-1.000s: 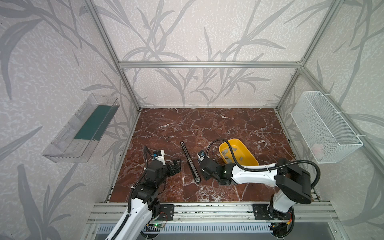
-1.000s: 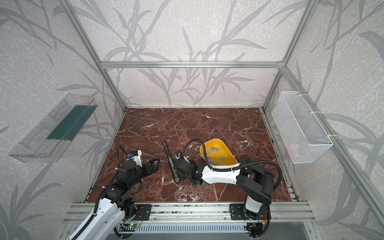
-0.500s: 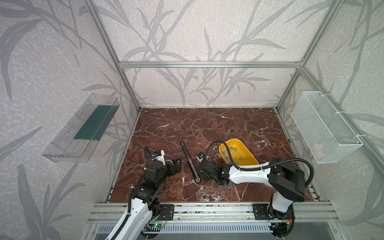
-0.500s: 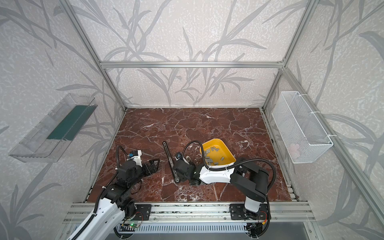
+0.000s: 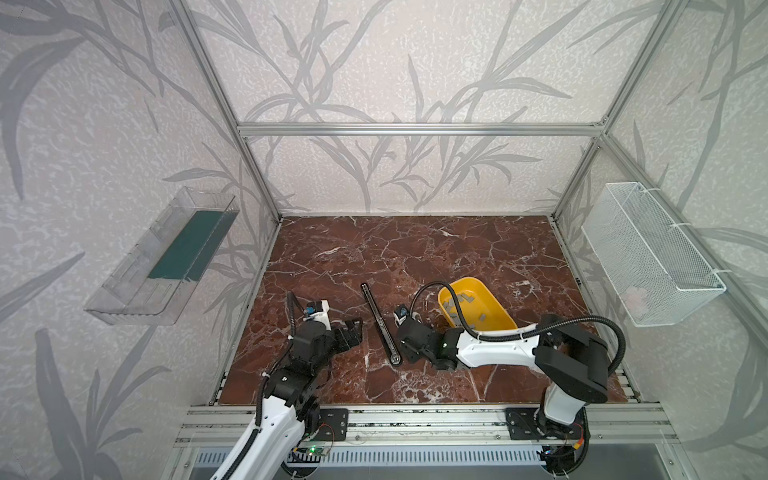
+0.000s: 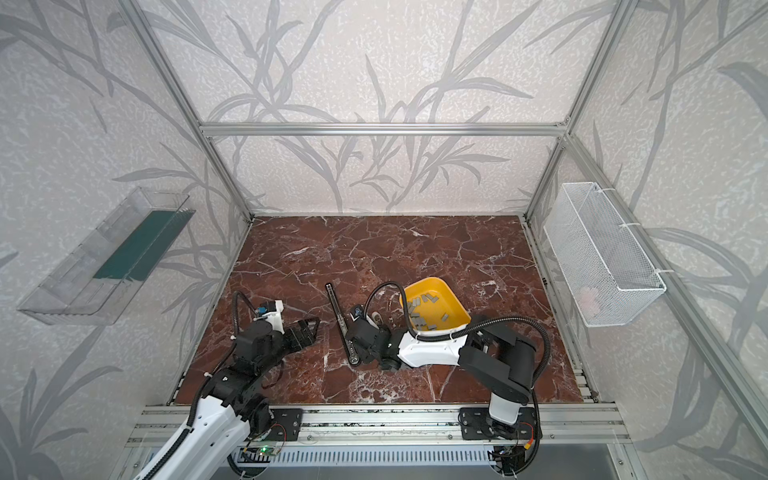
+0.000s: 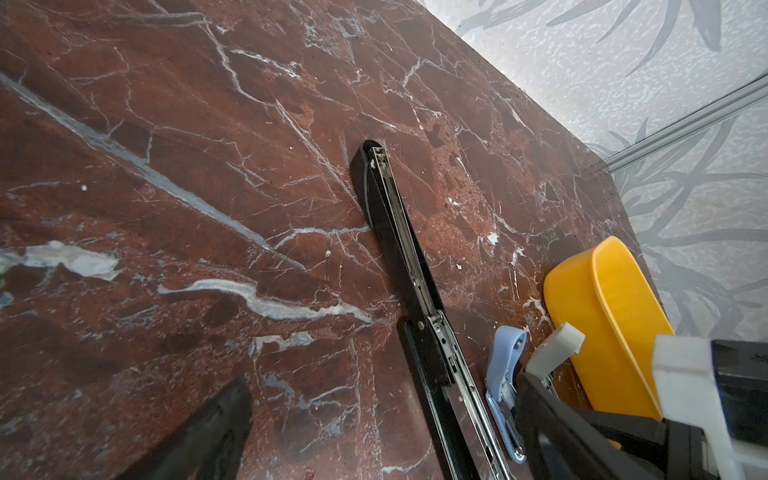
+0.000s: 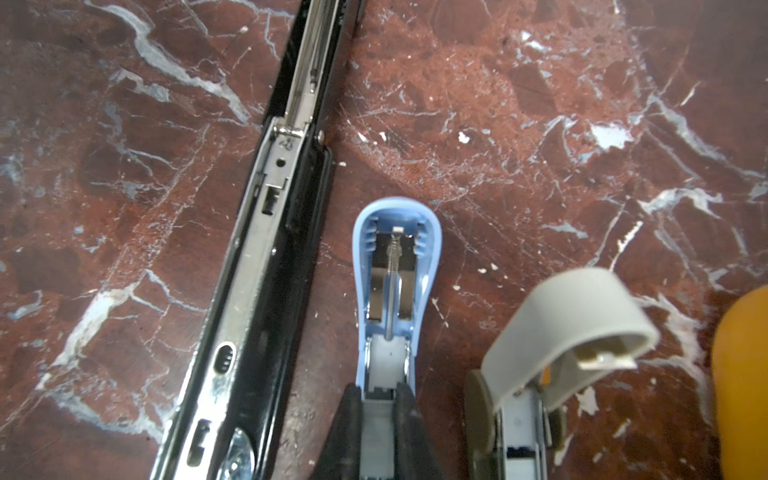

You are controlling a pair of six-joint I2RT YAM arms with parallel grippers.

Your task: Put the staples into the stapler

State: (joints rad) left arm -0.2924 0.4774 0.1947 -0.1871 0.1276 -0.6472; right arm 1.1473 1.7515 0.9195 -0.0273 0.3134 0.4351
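My right gripper (image 8: pixel 377 392) is shut on a flat grey strip of staples (image 8: pixel 376 419), held in the open channel of a small blue stapler (image 8: pixel 395 266) whose lid is flipped back. A small grey stapler (image 8: pixel 561 328) lies open beside it, and a long black stapler (image 5: pixel 380 322) lies opened flat on its other side. More staples (image 5: pixel 457 301) lie in the yellow tray (image 5: pixel 465 280), just behind the right wrist in both top views. My left gripper (image 5: pixel 351 332) is open and holds nothing, left of the black stapler. Both of its fingers (image 7: pixel 216 436) show in the left wrist view.
A white wire basket (image 5: pixel 652 257) hangs on the right wall and a clear shelf (image 5: pixel 166 257) on the left wall. The aluminium base rail (image 5: pixel 415 415) runs along the front edge of the marble floor (image 5: pixel 415 249).
The right arm's elbow has swung a little to the left and its gripper has come down slightly. The left arm has not moved.
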